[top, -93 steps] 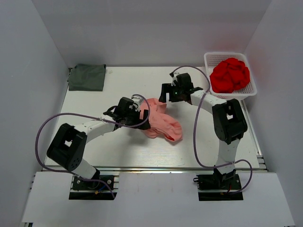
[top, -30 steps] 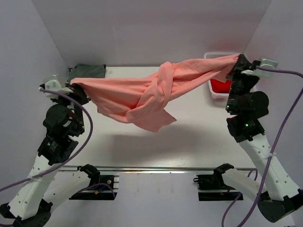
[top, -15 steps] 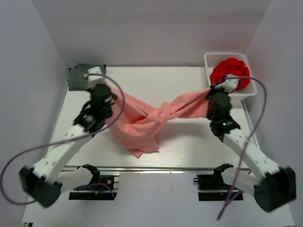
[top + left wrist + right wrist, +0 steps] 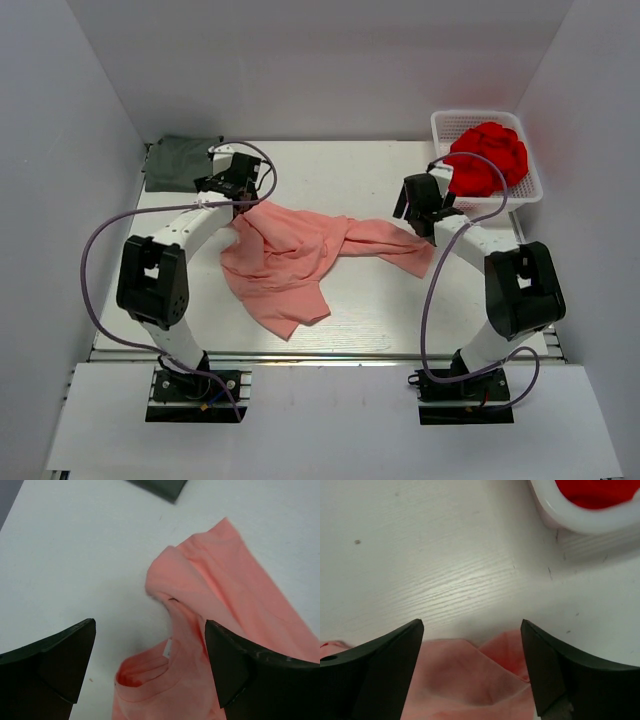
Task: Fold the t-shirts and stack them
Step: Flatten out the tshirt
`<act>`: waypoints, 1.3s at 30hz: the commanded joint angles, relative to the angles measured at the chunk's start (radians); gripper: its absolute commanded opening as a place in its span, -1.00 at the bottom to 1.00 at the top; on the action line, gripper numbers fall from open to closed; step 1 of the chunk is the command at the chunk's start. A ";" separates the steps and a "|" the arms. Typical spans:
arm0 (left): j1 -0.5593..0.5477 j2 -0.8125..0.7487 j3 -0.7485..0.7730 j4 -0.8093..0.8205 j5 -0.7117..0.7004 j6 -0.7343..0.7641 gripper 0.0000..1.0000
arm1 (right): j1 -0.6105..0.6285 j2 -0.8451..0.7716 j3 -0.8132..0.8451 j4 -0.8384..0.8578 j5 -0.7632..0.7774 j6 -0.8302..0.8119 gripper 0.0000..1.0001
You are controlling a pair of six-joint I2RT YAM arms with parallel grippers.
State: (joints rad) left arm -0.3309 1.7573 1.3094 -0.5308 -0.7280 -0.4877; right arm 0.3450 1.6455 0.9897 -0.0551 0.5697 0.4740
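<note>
Salmon-pink t-shirt [image 4: 300,255] lies crumpled on the counter [image 4: 350,175]; left jaws gape empty over its collar end; right jaws stand parted, empty, over its other end; dark grey-green t-shirt [image 4: 182,163] lies far-left.

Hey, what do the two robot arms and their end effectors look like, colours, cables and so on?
The left arm and right arm both have white links joined by chunky black joint housings. A thin purple-grey cable loops loosely alongside each. The left end effector and right end effector each have two broad matte-black fingers with wedge-shaped tips. No markings are legible.
</note>
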 commanded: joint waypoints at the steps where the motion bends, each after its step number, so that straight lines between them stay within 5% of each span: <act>1: -0.005 -0.122 0.042 -0.031 0.102 0.012 1.00 | 0.003 -0.044 0.064 -0.005 -0.080 -0.064 0.75; 5: -0.017 -0.235 -0.039 -0.020 0.231 0.075 1.00 | 0.011 -0.041 0.134 -0.017 -0.226 -0.139 0.81; 11: -0.046 -0.423 -0.411 0.240 0.891 0.224 1.00 | 0.040 0.036 0.219 0.032 -0.559 -0.267 0.81; 15: -0.126 -0.446 -0.515 0.270 1.055 0.215 1.00 | 0.080 0.170 0.334 0.017 -0.724 -0.293 0.81; 27: -0.416 -0.403 -0.564 0.017 0.926 0.140 1.00 | 0.141 0.390 0.486 -0.061 -0.829 -0.288 0.51; 36: -0.497 -0.296 -0.555 -0.126 0.771 0.058 0.91 | 0.144 0.378 0.454 -0.037 -0.834 -0.268 -0.78; 39: -0.507 -0.272 -0.564 -0.126 0.750 0.035 0.46 | 0.121 0.341 0.434 0.001 -0.832 -0.268 -1.00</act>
State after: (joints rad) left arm -0.8276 1.4536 0.7624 -0.5919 0.0685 -0.4164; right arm 0.4850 2.0430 1.4292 -0.1158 -0.2504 0.2047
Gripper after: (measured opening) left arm 0.771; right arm 0.023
